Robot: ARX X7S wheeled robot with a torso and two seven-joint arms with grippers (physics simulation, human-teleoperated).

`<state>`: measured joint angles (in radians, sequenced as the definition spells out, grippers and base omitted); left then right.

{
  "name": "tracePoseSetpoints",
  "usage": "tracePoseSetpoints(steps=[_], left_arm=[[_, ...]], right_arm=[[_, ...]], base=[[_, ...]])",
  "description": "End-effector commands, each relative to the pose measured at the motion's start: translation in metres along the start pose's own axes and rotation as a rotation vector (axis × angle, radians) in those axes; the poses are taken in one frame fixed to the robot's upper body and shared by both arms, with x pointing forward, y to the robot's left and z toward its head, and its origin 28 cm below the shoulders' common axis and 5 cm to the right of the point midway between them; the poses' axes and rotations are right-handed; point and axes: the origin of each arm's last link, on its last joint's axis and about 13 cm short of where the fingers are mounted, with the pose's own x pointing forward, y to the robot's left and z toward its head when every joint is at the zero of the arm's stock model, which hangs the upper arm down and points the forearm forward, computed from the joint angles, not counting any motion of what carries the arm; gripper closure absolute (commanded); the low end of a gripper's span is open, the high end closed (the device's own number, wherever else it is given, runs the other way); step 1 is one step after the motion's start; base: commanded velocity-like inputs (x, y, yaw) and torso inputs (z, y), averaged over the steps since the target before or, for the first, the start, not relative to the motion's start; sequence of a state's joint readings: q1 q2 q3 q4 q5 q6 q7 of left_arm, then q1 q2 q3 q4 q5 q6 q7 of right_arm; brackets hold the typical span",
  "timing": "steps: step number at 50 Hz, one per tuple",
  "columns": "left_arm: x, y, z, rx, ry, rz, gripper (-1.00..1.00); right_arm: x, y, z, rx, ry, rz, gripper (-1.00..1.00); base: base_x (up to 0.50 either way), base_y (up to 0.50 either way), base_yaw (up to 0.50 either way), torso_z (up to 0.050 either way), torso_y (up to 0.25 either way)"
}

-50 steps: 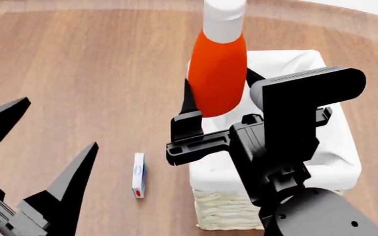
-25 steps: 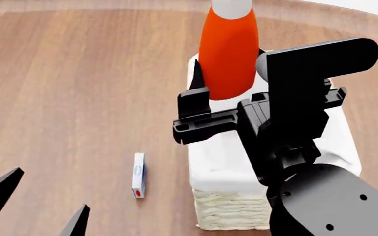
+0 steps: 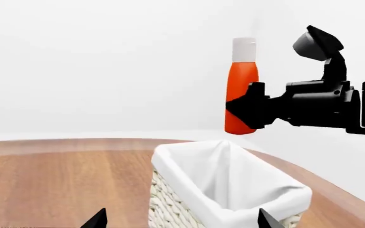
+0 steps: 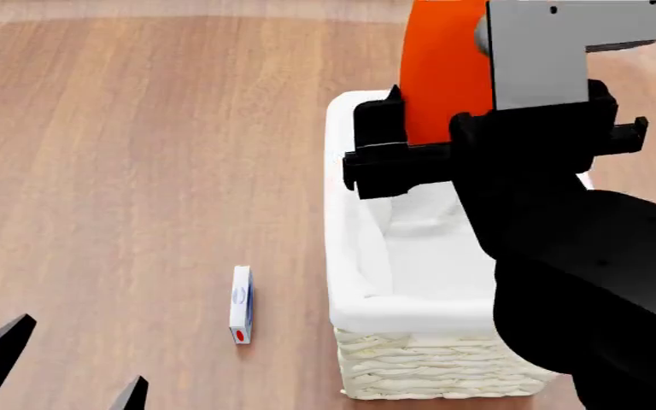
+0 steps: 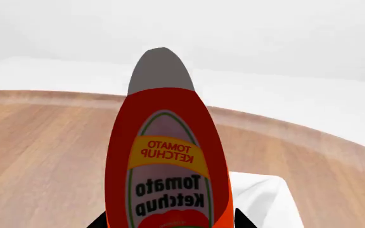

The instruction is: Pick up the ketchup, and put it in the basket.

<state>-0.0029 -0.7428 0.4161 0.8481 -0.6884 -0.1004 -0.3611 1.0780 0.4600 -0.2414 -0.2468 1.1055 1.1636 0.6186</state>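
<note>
My right gripper (image 4: 419, 141) is shut on the ketchup (image 4: 442, 68), an orange-red squeeze bottle held upright above the far end of the basket (image 4: 357, 256). In the left wrist view the ketchup (image 3: 241, 95) with its white cap hangs clear above the cream wicker basket (image 3: 169, 199), gripped by the right gripper (image 3: 249, 111). The right wrist view shows the ketchup (image 5: 167, 161) label close up, filling the space between the fingers. My left gripper (image 4: 61, 367) is open and empty at the near left, its fingertips (image 3: 97, 219) just showing in the left wrist view.
A small white box (image 4: 240, 304) with blue and red marks lies on the wooden table (image 4: 134, 154), to the left of the basket. The table's far rim curves behind the basket.
My right arm has moved the ketchup to the right and farther over the basket. My left gripper has dropped lower and out toward the frame's bottom left.
</note>
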Motion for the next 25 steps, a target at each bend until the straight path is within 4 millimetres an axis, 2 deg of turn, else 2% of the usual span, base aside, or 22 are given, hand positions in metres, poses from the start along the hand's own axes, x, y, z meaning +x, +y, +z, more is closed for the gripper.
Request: tracePoseSetpoints(steps=[1,8,25], left_arm=[[0.000,-0.002,-0.001,-0.019,0.000,-0.006,-1.00],[0.000,0.000,-0.003,-0.034,-0.002,-0.007,-1.00],[0.000,0.000,-0.003,-0.041,0.003,-0.013,-1.00]], right_arm=[[0.007,-0.005,0.016,0.022,0.107,-0.007,1.00],[0.021,-0.011,0.013,0.048,0.196,-0.022,1.00],[0.023,-0.005,0.025,0.129,0.369,-0.028,1.00]], base=[[0.00,0.00,0.00,0.000,0.000],[0.00,0.00,0.00,0.000,0.000],[0.00,0.00,0.00,0.001,0.000]])
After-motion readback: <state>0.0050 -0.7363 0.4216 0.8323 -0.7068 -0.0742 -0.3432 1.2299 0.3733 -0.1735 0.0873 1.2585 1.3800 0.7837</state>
